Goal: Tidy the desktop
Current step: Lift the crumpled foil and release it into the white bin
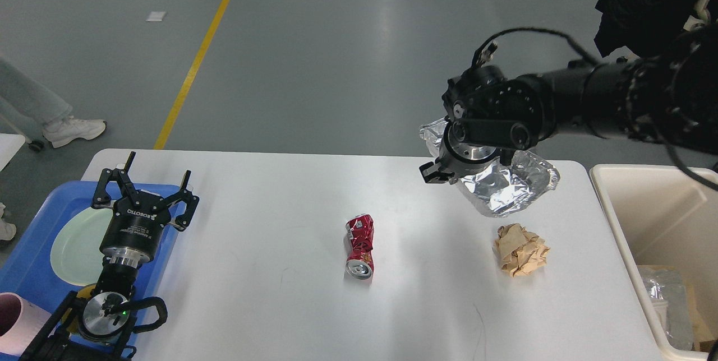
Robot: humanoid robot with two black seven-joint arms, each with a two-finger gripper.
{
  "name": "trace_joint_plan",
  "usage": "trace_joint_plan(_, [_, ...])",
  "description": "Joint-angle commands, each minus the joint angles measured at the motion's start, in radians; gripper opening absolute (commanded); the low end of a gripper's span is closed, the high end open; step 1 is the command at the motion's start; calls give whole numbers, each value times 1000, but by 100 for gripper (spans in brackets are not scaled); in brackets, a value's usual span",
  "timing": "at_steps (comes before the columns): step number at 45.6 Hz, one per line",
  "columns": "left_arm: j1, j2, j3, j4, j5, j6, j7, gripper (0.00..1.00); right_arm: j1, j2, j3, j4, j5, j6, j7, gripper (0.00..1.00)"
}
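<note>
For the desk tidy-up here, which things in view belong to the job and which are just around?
Job: desktop, crumpled foil bag held by right gripper, crushed red can, paper wad, cream bin.
Around: blue tray, pale plate, pink cup, open left gripper.

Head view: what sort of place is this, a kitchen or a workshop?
Probably a factory-style test hall, not a kitchen: a grey painted floor with a yellow lane line, and a white desktop set out with trash.

One crushed red can (359, 248) and one crumpled brown paper ball (520, 249) below the right gripper (449, 167), one silver foil bag (507, 184) at that gripper, one pale plate (76, 246) beside the left gripper (147, 179).
</note>
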Motion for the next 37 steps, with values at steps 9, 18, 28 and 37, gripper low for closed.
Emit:
trace_joint_plan(9, [0, -1, 1, 0, 0, 0, 0, 96, 449, -143, -378, 412, 132, 70, 304, 0])
trace_joint_plan(18, [0, 1, 1, 0, 0, 0, 0, 96, 503, -111, -576, 497, 133, 84, 484, 0])
trace_joint_plan(28, [0, 1, 0, 0, 0, 0, 0, 96, 503, -137, -611, 500, 155, 70, 480, 0])
trace_joint_plan(37, [2, 1, 1, 0, 0, -1, -2, 96, 456, -281, -732, 442, 165, -28, 477, 0])
